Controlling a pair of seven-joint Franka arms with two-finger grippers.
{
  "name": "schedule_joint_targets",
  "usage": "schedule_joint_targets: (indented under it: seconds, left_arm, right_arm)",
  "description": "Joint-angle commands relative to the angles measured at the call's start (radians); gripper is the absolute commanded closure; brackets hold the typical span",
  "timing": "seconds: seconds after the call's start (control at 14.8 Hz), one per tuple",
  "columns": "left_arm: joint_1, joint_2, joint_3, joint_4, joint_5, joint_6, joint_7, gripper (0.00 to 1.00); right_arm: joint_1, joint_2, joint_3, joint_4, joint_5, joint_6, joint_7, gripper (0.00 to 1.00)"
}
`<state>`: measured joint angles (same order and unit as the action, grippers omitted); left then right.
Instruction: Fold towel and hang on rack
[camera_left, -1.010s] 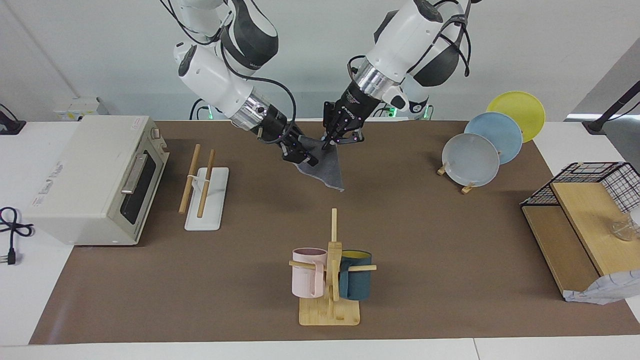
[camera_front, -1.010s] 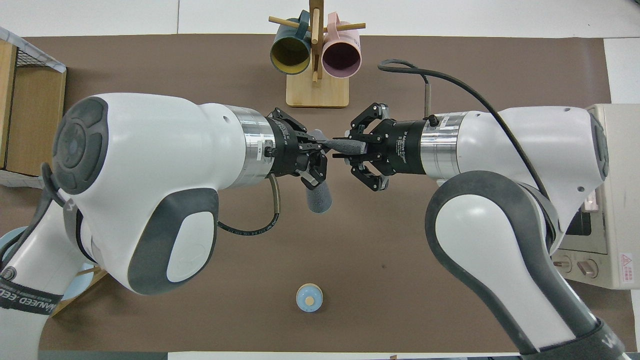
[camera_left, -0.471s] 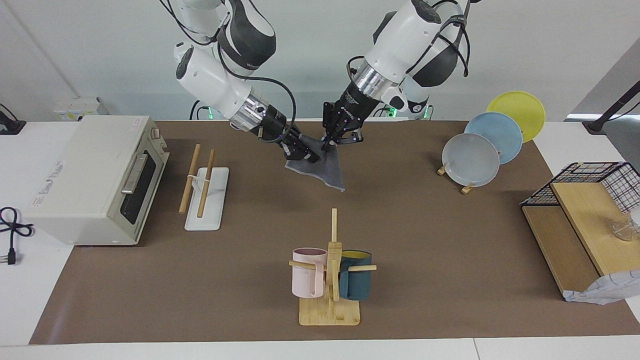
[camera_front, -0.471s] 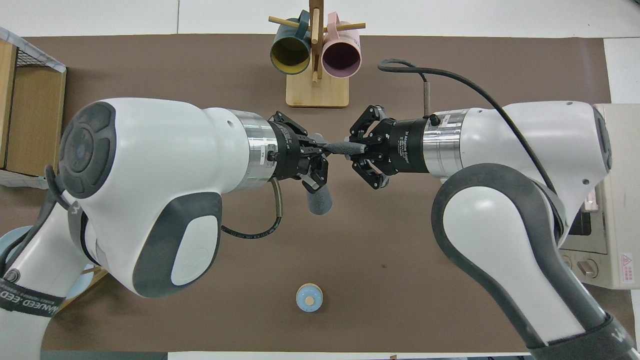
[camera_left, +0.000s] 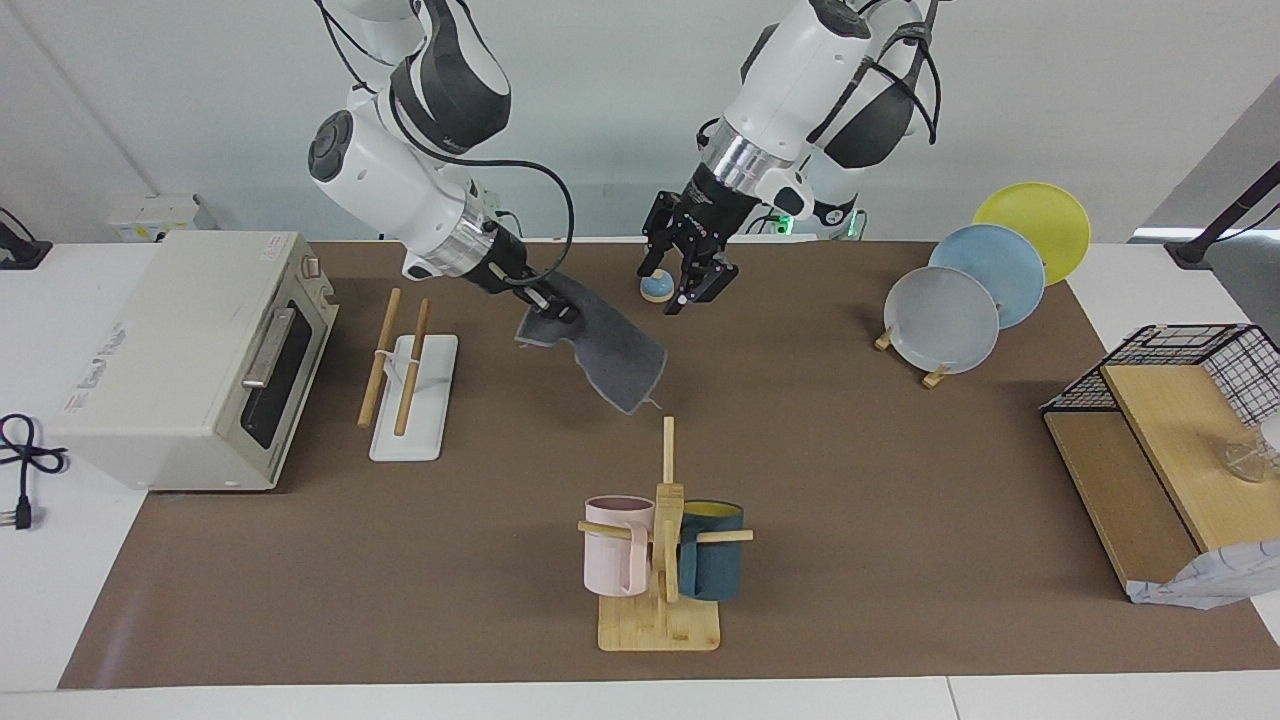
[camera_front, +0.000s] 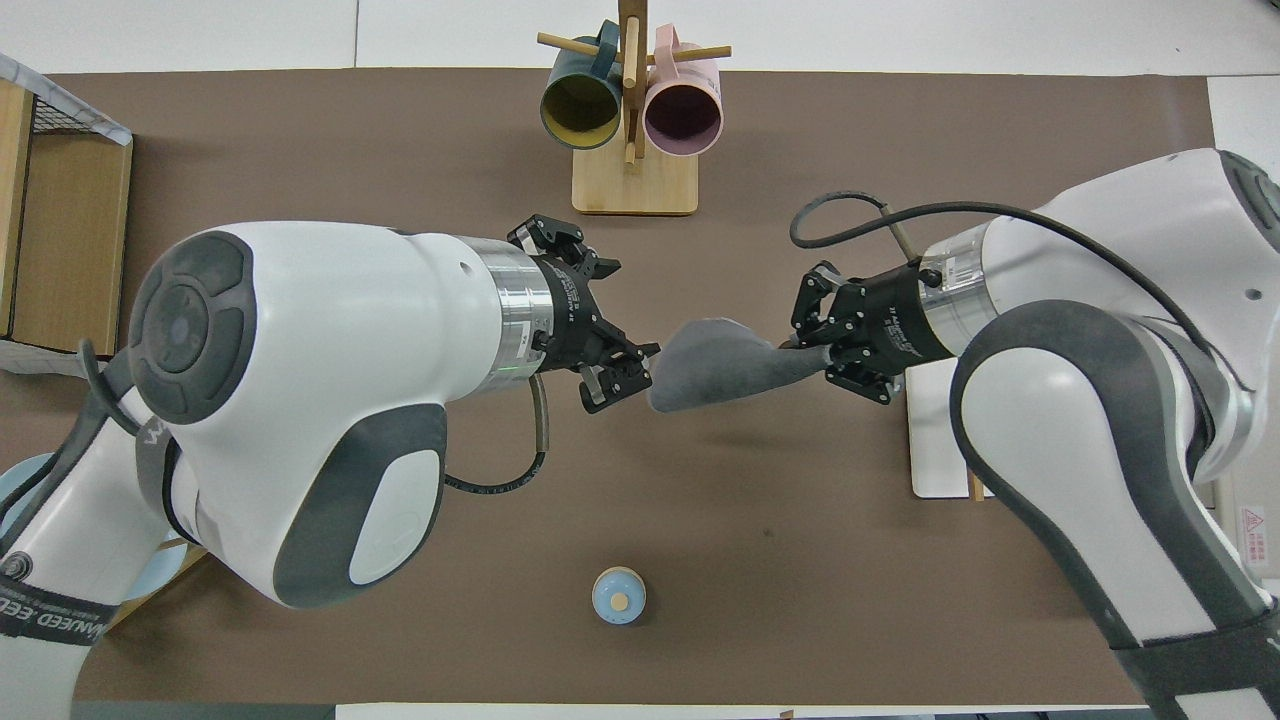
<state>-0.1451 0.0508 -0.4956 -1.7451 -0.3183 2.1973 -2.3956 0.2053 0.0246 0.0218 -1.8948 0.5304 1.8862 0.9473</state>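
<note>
A small blue round thing (camera_front: 619, 595) with a tan top sits on the mat nearest the robots. The left gripper (camera_left: 688, 275), fingers spread and holding nothing, hangs in the air over the middle of the mat. The right gripper (camera_left: 545, 302) pinches one edge of the towel (camera_left: 608, 347), which droops grey in the air, beside the rack (camera_left: 405, 375). A toaster oven (camera_left: 195, 355) stands just beside the rack. Farthest out stands the mug tree (camera_left: 662, 560)
</note>
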Motion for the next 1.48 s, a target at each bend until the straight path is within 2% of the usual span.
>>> schedule_joint_targets:
  seconds: [0.0,0.2,0.34,0.74,1.01,1.28,1.41]
  left_arm:
    - [0.053,-0.048,0.008,-0.069,0.005,0.001,0.184,0.0]
    - [0.137,-0.058,0.008,-0.083,0.005,-0.056,0.437,0.0]
    - [0.203,-0.068,0.008,-0.099,0.005,-0.082,0.603,0.0]
    - [0.409,-0.075,0.009,-0.117,0.005,-0.169,1.155,0.0]
    - [0.495,-0.074,0.015,-0.111,0.013,-0.198,1.479,0.0]
    - [0.502,-0.071,0.017,-0.1,0.154,-0.208,1.668,0.0]
    - [0.501,-0.06,0.019,-0.07,0.221,-0.253,1.817,0.0]
  right_arm:
    - [-0.034,-0.029,0.009,-0.038,-0.092,-0.019,-0.082,1.0]
    - [-0.059,-0.093,0.007,-0.202,-0.125,0.065,-0.243,1.0]
    - [-0.108,-0.11,0.007,-0.242,-0.151,0.07,-0.364,1.0]
    - [-0.22,-0.098,0.009,-0.218,-0.452,0.065,-0.642,1.0]
    - [-0.233,-0.087,0.009,-0.188,-0.567,0.041,-0.729,1.0]
    - [-0.233,-0.089,0.009,-0.187,-0.624,0.039,-0.758,1.0]
    - [-0.236,-0.087,0.009,-0.182,-0.653,0.039,-0.797,1.0]
